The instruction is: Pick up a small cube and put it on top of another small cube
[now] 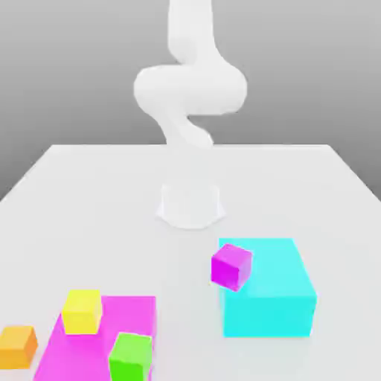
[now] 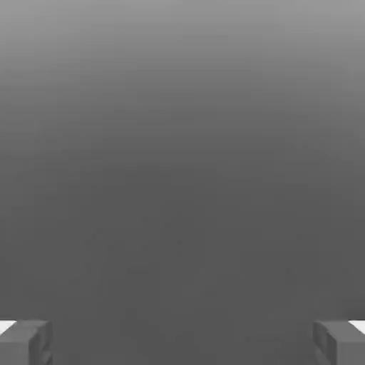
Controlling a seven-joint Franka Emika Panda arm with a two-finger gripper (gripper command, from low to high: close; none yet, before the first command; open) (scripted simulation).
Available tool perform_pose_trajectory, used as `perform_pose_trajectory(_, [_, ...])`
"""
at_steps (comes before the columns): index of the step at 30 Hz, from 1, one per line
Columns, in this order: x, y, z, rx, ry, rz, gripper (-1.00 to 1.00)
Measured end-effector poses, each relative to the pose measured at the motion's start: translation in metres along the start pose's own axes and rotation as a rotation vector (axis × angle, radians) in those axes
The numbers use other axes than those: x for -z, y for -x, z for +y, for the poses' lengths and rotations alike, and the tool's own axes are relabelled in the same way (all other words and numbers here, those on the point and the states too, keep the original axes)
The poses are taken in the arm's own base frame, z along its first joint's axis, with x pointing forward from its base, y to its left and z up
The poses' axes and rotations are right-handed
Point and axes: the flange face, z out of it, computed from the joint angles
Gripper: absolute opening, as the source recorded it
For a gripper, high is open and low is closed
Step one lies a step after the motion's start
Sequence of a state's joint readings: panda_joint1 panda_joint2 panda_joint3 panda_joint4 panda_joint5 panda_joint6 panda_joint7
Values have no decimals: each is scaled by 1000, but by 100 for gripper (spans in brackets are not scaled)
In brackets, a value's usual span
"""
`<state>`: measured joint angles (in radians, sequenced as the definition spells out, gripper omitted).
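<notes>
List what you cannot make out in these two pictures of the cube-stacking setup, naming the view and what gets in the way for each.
- Orange cube, exterior view: its left side is cut off by the picture's edge.
- Green cube, exterior view: its base runs off the lower edge.
- Magenta slab, exterior view: partly covered by the yellow cube and green cube.
- Gripper, hand view: only the fingertips show at the corners, open wide.

The gripper (image 2: pixel 182 342) stands wide open, its two grey fingertips (image 2: pixel 25 343) set far apart at opposite sides with white showing at their outer edges. Between them and beyond them lies a plain grey backdrop, lighter farther from the gripper and darker close to the fingertips. Nothing sits between the fingertips.
</notes>
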<state>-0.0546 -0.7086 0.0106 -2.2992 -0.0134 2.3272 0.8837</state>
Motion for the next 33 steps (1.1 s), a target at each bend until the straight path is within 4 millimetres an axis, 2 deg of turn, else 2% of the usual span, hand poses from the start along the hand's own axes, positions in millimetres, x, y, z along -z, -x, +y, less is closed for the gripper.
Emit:
perform_pose_trajectory(5, [-91,-27,26,-216,155,-10,0])
perform_pose_trajectory(10, [-176,-49,72,-432,297,-15,0])
perform_pose_trajectory(16, [-268,-64,150,-698,459,-17,0])
perform_pose_trajectory(20, [-320,-69,221,-896,566,-9,0])
perform_pose_trajectory(24, [-368,-54,280,-1067,663,-15,0])
perform_pose_trajectory(29, [-417,-28,360,-1288,778,-17,0])
perform_pose_trajectory(33, [-458,-3,396,-1323,796,-17,0])
